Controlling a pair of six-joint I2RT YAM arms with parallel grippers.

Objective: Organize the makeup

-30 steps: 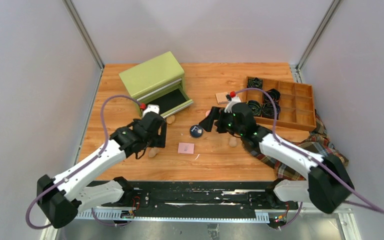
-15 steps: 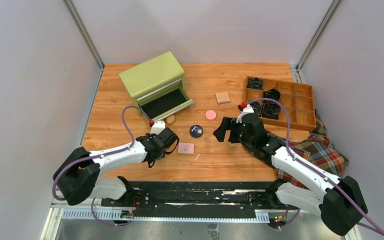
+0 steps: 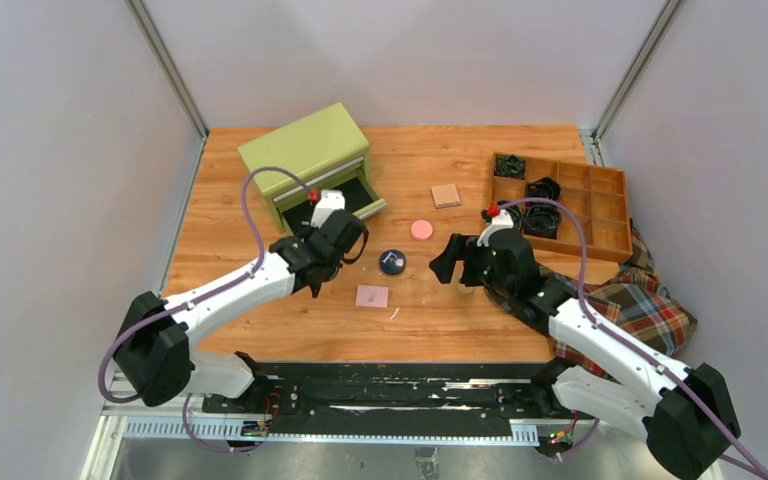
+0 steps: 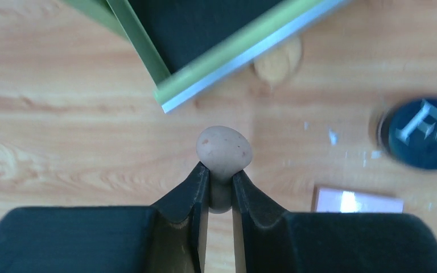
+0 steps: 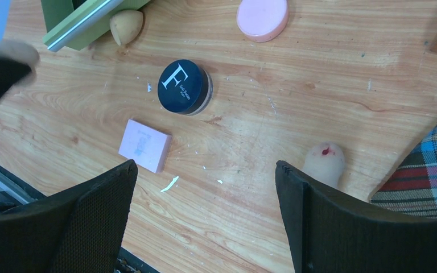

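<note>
Wooden desk [image 3: 460, 160]: the left pincer [image 4: 221, 176] pinches only the narrow end of a tan egg-shaped sponge [image 4: 224, 149] beside the open green drawer [image 4: 227, 60]. So slight a grip could drop it at the rim. The right pincer [image 5: 205, 170] gapes, empty.

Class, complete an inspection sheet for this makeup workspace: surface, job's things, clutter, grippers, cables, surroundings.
Surface: wooden table, white flecks near the pink pad.
Job's things: held sponge in left gripper; second sponge by the open green drawer; red-marked sponge beside plaid cloth; navy compact, pink disc, tan square lying apart.
Clutter: black bands in wooden tray; plaid cloth at the table's right edge.
Grippers: left gripper shut on held sponge; right gripper open, empty.
Cables: purple cable on each arm, right one arching over the tray.
Surroundings: grey walls, metal posts.
</note>
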